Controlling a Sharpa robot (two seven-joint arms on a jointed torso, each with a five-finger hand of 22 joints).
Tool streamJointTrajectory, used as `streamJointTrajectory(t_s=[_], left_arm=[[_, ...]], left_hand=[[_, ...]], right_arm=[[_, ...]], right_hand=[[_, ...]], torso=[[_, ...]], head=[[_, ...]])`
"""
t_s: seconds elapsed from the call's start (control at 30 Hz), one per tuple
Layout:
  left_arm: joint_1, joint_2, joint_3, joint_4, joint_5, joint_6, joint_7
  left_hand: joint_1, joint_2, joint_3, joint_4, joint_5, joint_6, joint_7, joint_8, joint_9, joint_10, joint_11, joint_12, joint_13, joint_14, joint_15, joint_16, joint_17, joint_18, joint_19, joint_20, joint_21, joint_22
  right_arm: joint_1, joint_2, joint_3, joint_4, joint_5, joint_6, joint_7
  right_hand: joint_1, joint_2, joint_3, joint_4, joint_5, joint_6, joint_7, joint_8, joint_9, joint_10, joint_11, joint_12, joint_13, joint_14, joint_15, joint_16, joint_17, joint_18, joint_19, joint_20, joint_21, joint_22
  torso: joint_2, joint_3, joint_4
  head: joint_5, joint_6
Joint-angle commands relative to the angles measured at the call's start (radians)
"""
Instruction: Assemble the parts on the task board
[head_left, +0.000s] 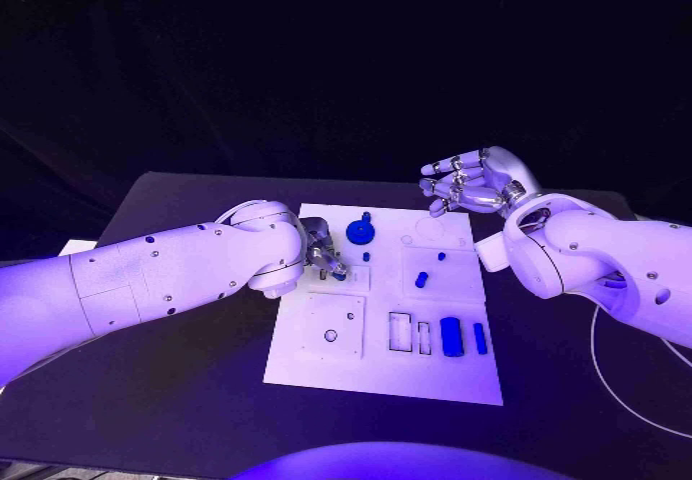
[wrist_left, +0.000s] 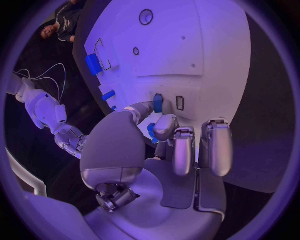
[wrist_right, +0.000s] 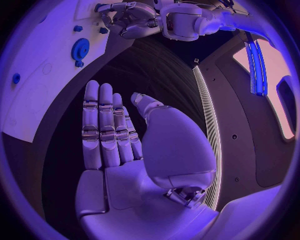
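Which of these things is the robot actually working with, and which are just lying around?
Part of the job:
- task board
- blue gear
- blue blocks
- small blue peg
- left hand, over the board with a small blue part at its fingertips
- right hand, holding nothing

Just lying about:
- white cable on the table

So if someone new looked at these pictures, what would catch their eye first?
The white task board at the middle of the black table, dotted with small blue parts, a blue gear near its far edge. The left hand reaches over the board's left side; the right hand hovers open beyond the far right corner.
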Motion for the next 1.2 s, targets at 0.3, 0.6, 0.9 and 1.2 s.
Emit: streamJointTrajectory(t_s=[0.3,0.6,0.9,1.2], left_arm=[[-0.003,0.002,-0.001,-0.006,0.008,0.075,-0.053],[-0.003,0.031,-0.001,-0.051,0.052,0.09,-0.059],[-0.003,0.043,-0.001,-0.075,0.068,0.112,-0.061],[-0.003,0.047,0.0,-0.083,0.069,0.122,-0.064]], left_hand=[[-0.013,0.001,0.182,-0.174,0.007,0.005,-0.006,0.003,0.003,0.007,0.002,0.004,0.0,0.105,-0.008,0.003,0.263,-0.005,0.042,-0.008,0.001,0.126],[-0.055,0.019,0.174,-0.146,0.009,0.017,-0.016,0.013,0.012,0.012,-0.005,0.005,0.002,0.105,-0.012,0.003,0.263,-0.005,0.042,-0.011,-0.001,0.125],[-0.103,0.016,0.114,-0.12,0.005,0.033,-0.031,0.021,0.019,0.022,-0.015,0.018,0.019,0.105,-0.02,0.003,0.263,-0.007,0.046,-0.017,0.004,0.135],[-0.13,0.014,0.065,-0.102,0.005,0.054,-0.039,0.018,0.015,0.034,-0.021,0.035,0.041,0.105,-0.025,0.003,0.263,-0.009,0.05,-0.021,0.009,0.143]], right_arm=[[-0.002,0.0,0.0,0.0,0.002,0.018,0.006],[-0.002,-0.001,0.0,0.001,0.003,0.018,0.005],[-0.002,-0.002,0.0,0.002,0.003,0.02,0.002],[-0.002,-0.002,-0.001,0.002,0.004,0.021,0.002]], right_hand=[[-0.01,0.005,-0.004,0.002,0.008,0.004,0.001,-0.001,0.001,0.001,0.002,-0.003,-0.002,0.007,0.001,-0.006,-0.001,0.006,0.007,-0.003,-0.004,-0.002],[-0.01,0.005,-0.004,0.002,0.008,0.004,0.001,-0.001,0.001,0.001,0.002,-0.003,-0.002,0.007,0.001,-0.006,-0.001,0.006,0.007,-0.003,-0.004,-0.002],[-0.012,0.005,-0.004,0.003,0.01,0.004,0.001,-0.002,0.0,0.001,0.002,-0.003,-0.002,0.007,0.001,-0.007,-0.002,0.006,0.007,-0.002,-0.005,-0.003],[-0.013,0.005,-0.005,0.003,0.013,0.004,0.001,-0.002,0.0,0.0,0.002,-0.003,-0.003,0.007,0.001,-0.007,-0.002,0.006,0.007,-0.002,-0.007,-0.003]], torso=[[0.0,0.0007,0.0],[0.001,0.0008,-0.0033],[0.001,0.0013,-0.002],[0.001,0.0008,-0.0012]], head=[[0.001,-0.002],[0.001,0.0],[-0.004,-0.002],[-0.007,-0.003]])
